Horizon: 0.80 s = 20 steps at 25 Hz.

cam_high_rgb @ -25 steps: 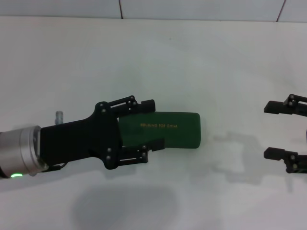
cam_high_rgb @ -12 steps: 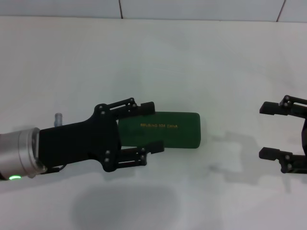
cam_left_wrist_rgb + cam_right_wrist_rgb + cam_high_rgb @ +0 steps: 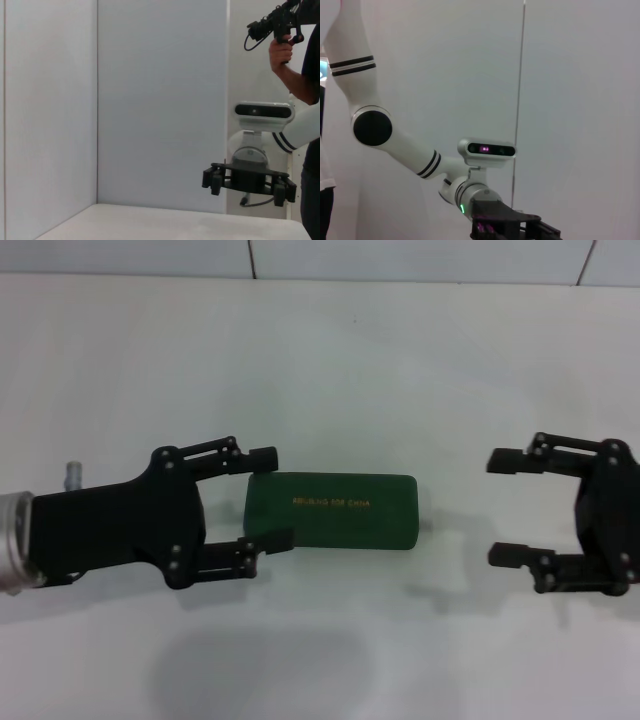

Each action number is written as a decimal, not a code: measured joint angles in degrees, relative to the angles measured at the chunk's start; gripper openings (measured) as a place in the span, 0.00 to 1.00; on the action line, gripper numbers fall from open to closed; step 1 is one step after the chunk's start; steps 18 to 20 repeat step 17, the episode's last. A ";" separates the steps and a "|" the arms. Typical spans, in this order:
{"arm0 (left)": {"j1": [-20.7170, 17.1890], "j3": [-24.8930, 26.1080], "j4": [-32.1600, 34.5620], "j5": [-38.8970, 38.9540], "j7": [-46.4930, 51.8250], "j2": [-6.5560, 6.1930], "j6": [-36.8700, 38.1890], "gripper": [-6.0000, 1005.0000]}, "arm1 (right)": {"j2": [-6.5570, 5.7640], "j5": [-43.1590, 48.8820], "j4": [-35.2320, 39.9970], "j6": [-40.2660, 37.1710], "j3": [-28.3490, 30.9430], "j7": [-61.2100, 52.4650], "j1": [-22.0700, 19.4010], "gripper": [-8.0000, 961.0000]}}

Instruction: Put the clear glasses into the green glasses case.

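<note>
White table (image 3: 330, 370), closed dark green glasses case (image 3: 335, 512) with gold lettering, left pincer (image 3: 270, 498) and right pincer (image 3: 510, 508) both open

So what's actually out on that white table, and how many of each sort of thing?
Green glasses case, closed, on the white table: 1
Clear glasses: 0 visible
Robot grippers, both with fingers open: 2, the left gripper at the case's left end and the right gripper off to its right, apart from it
Total: 3
</note>
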<state>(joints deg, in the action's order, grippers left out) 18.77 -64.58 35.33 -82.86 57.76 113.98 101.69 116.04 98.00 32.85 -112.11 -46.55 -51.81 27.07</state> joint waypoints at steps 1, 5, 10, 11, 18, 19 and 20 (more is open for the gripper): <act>-0.18 0.02 0.07 -0.01 0.01 -0.18 0.21 0.76 | 0.01 0.03 -0.67 0.34 -0.20 0.12 0.56 0.77; -1.25 0.06 0.66 -0.16 -0.19 -0.39 0.44 0.76 | 0.01 -0.15 -2.35 3.02 -2.37 0.82 1.98 0.77; -1.32 0.08 0.70 -0.54 -0.16 -0.36 0.45 0.76 | -0.01 -0.65 -2.39 4.55 -3.32 1.56 2.31 0.77; -1.31 0.08 0.71 -0.55 -0.20 -0.36 0.45 0.76 | -0.02 -0.66 -2.41 4.60 -3.47 1.72 2.44 0.77; -1.08 0.08 0.71 -1.30 -0.36 -0.44 -0.11 0.76 | -0.03 -0.68 -2.45 4.85 -5.18 1.83 3.01 0.77; -1.08 0.08 0.71 -1.30 -0.36 -0.44 -0.11 0.76 | -0.03 -0.68 -2.45 4.85 -5.18 1.83 3.01 0.77; -1.08 0.08 0.71 -1.30 -0.36 -0.44 -0.11 0.76 | -0.03 -0.68 -2.45 4.85 -5.18 1.83 3.01 0.77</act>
